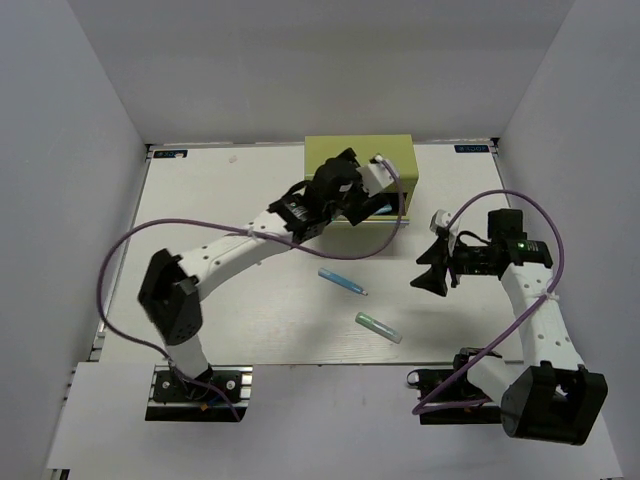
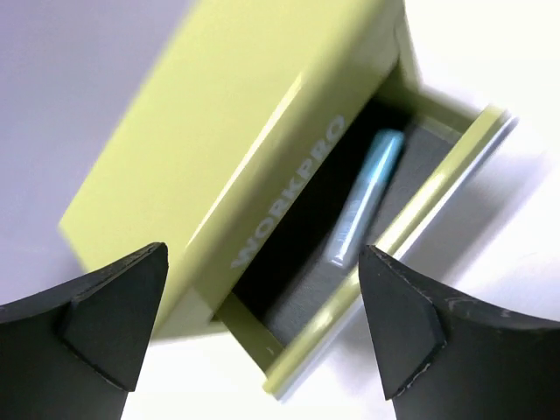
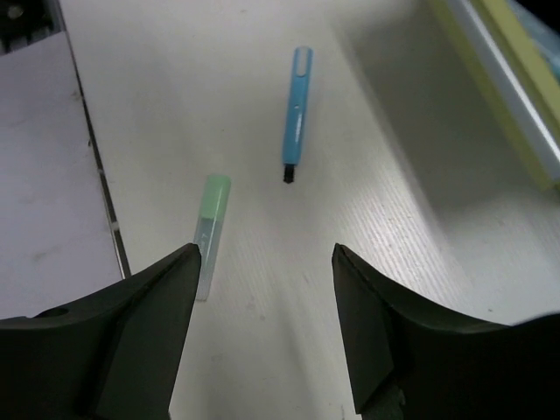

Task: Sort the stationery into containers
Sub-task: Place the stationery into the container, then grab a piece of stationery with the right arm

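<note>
The olive-green chest [image 1: 362, 158] stands at the back middle of the table. In the left wrist view the chest [image 2: 219, 131] has one front drawer [image 2: 420, 206] pulled out, and the short light-blue marker [image 2: 366, 197] lies inside it. My left gripper [image 1: 362, 205] is open and empty, just above the drawer's front [image 2: 262, 254]. The thin blue pen [image 1: 342, 281] and the green-capped marker [image 1: 378, 327] lie on the table. My right gripper [image 1: 428, 271] is open and empty, hovering above the table right of both. In the right wrist view the gripper [image 3: 267, 249] has the green-capped marker [image 3: 210, 227] by its left finger and the blue pen [image 3: 296, 127] beyond. The orange-capped marker is not in view.
White walls enclose the table on three sides. A purple cable [image 1: 385, 245] from the left arm loops in front of the chest. The drawer's front edge [image 3: 516, 79] shows at the top right of the right wrist view.
</note>
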